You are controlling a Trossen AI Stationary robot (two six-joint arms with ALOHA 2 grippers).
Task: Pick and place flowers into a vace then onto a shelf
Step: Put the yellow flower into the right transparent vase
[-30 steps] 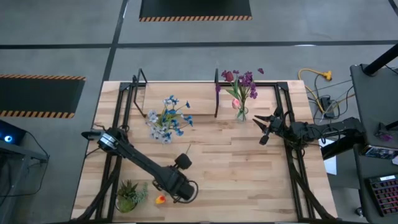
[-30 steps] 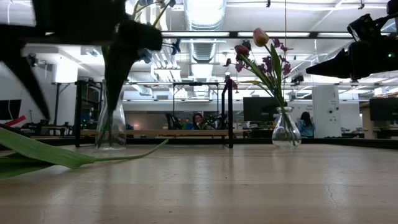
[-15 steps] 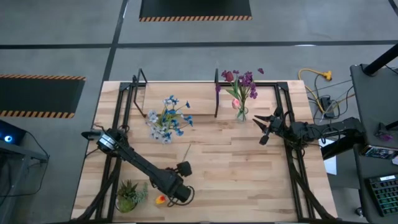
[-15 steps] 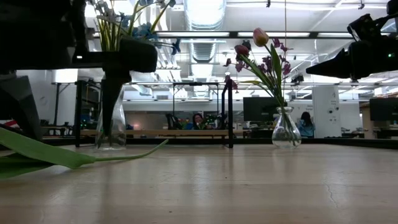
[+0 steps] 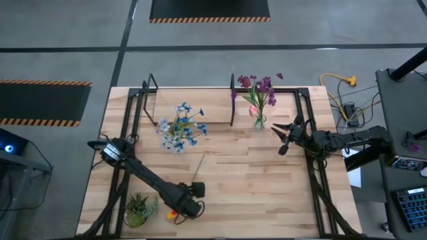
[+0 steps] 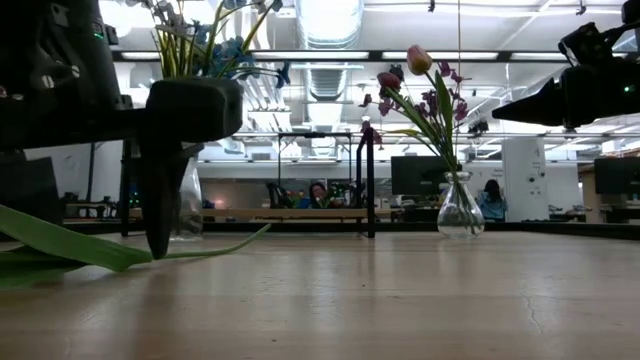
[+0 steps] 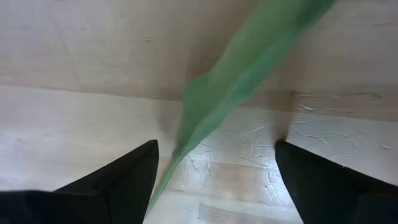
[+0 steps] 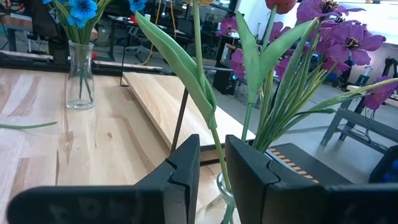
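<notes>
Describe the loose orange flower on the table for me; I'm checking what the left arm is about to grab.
The orange flower lies flat on the wooden table, its yellow-orange bloom beside the potted plant. A long green leaf and thin stem trail across the boards. The left gripper stands open, straddling the leaf, fingertips near the wood, not closed on it.

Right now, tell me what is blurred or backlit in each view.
Low view: left end effector is a dark silhouette against bright ceiling lights. Left wrist view: the green leaf is close and out of focus. Right wrist view: the gripper fingers are close and blurred.
</notes>
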